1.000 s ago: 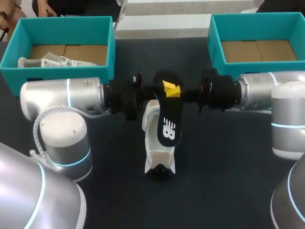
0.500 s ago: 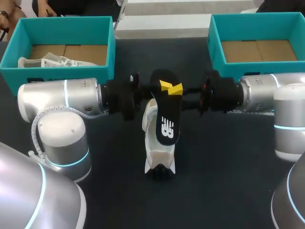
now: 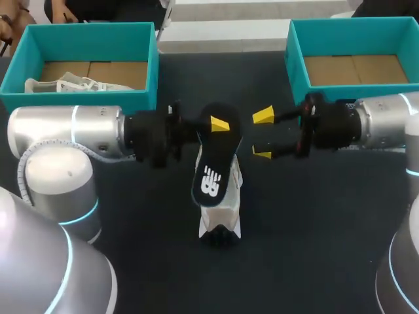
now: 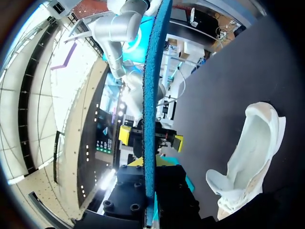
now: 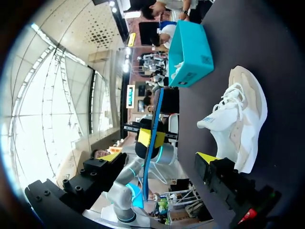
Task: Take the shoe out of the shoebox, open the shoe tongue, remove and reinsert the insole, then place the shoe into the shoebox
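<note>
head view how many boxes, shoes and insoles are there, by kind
boxes: 2 (left box, right box)
shoes: 2 (table shoe, boxed shoe in the left box)
insole: 1
total: 5

A robot lab: two arms [image 3: 72,131] at a dark table [image 3: 308,242]

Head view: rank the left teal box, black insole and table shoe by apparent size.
1. left teal box
2. black insole and table shoe, unranked: the insole is raised nearer the camera and hides part of the shoe.
</note>
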`<state>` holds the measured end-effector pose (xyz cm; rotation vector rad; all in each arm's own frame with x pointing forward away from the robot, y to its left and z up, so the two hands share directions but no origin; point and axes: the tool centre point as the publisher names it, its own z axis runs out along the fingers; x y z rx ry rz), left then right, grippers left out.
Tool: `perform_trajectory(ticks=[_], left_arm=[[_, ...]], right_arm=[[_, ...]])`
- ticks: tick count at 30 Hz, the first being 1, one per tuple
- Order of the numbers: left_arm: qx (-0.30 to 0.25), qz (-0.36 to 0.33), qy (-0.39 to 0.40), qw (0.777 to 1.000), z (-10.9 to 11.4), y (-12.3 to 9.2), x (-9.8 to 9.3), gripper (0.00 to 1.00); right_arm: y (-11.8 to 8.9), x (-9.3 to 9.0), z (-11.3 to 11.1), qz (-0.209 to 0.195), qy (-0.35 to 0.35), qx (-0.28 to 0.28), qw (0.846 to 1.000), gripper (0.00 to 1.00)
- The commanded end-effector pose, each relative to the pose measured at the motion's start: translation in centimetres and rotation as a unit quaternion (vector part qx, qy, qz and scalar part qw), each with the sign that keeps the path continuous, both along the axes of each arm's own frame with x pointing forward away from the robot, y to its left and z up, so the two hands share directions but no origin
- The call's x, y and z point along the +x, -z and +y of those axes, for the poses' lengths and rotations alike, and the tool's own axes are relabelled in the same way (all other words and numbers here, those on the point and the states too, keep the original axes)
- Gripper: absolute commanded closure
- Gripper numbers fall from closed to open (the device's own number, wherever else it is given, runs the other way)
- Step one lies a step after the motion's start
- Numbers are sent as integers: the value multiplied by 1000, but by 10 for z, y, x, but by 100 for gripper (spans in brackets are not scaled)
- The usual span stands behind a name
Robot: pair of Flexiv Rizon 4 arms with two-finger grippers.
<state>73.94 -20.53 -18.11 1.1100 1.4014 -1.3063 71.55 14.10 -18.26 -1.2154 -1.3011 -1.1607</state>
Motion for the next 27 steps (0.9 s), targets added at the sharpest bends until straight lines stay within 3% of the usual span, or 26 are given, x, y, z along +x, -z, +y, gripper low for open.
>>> perform_trajectory(ticks=[1, 4, 7, 27], left_arm=[[-1, 5, 8, 1000, 27, -7, -13, 100], [-8, 15, 9, 1000, 31, -10, -17, 100], [-3, 17, 14, 1000, 37, -10, -20, 100], [-3, 18, 15, 1000, 38, -10, -21, 100]], right_arm=[[-2, 0, -17, -6, -5, -3, 1000, 0], [1, 2, -25, -9, -10, 2, 1000, 0], [3, 3, -34, 33, -6, -17, 999, 0], [3, 3, -34, 33, -6, -17, 999, 0]])
